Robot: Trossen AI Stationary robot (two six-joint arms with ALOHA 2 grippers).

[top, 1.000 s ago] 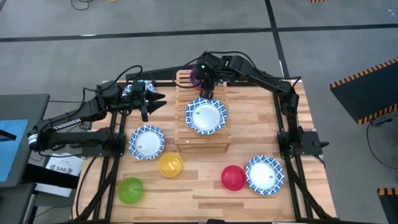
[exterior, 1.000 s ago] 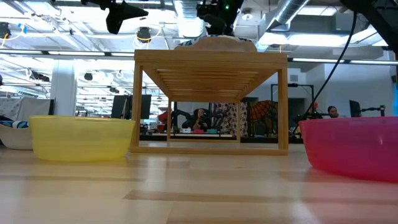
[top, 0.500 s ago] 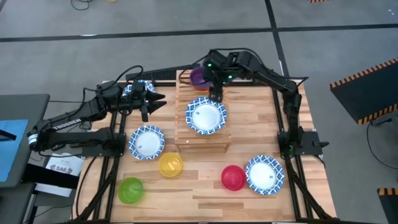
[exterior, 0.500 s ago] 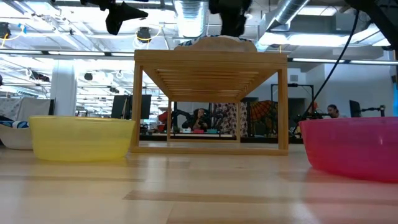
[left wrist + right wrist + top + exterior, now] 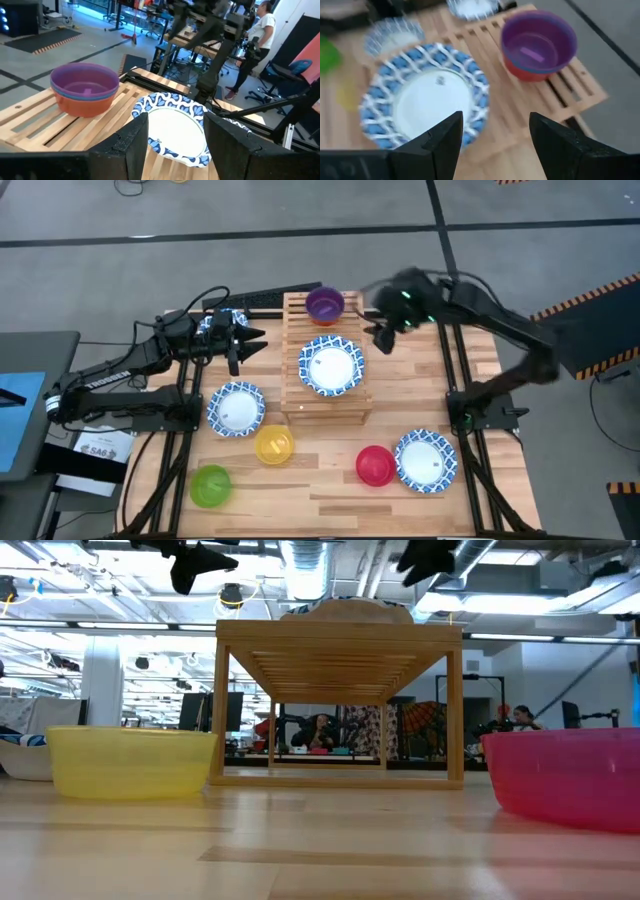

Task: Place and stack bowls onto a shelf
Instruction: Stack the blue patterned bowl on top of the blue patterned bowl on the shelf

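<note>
A purple bowl [image 5: 324, 305] sits nested in an orange bowl [image 5: 527, 74] on the far end of the slatted wooden shelf [image 5: 352, 408]. A white bowl with a blue rim [image 5: 331, 366] rests on the slats just nearer. My right gripper [image 5: 382, 338] is open and hangs in the air off the shelf's right side, holding nothing; its own view shows it [image 5: 495, 145] looking down on both bowls. My left gripper [image 5: 240, 345] waits open to the left of the shelf, facing the shelf and both bowls [image 5: 172, 127].
On the table lie a blue-rimmed bowl [image 5: 236, 408], a yellow bowl [image 5: 274, 445], a green bowl [image 5: 210, 485], a pink bowl [image 5: 375, 465] and another blue-rimmed bowl [image 5: 425, 461]. One more blue-rimmed bowl [image 5: 222, 322] sits under the left arm. People stand beyond the table.
My right gripper has drawn away from the purple bowl, first a little toward the near edge, then quickly toward the table's right edge. The purple bowl stays at the shelf's far end.
</note>
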